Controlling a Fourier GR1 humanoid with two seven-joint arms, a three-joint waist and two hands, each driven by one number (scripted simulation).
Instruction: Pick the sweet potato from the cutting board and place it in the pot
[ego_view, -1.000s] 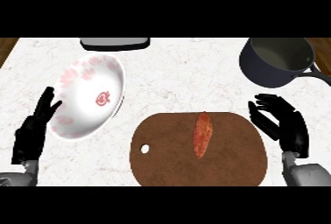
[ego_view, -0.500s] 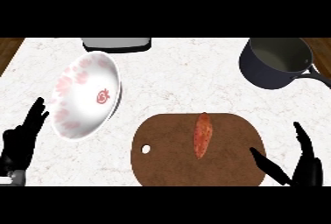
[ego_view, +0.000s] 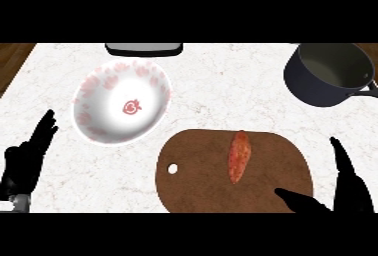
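Sweet potato: long orange-red sweet potato (ego_view: 239, 156) lies crosswise on the oblong brown wooden cutting board (ego_view: 207, 185), lower centre.
Pot: dark grey metal pot (ego_view: 328, 75), upper right, on the white marbled surface (ego_view: 221, 85).
Right hand (ego_view: 347, 192): lower right, fingers straight, thumb spread over the board's edge, holding nothing.
Left hand (ego_view: 26, 160): lower left, fingers straight, resting.
Bowl: white bowl with red pattern (ego_view: 123, 102), upper left.

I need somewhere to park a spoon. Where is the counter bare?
Bare marble lies between the bowl and the pot, above the cutting board. Crowded: right hand at the board's right edge; left hand beside the bowl.
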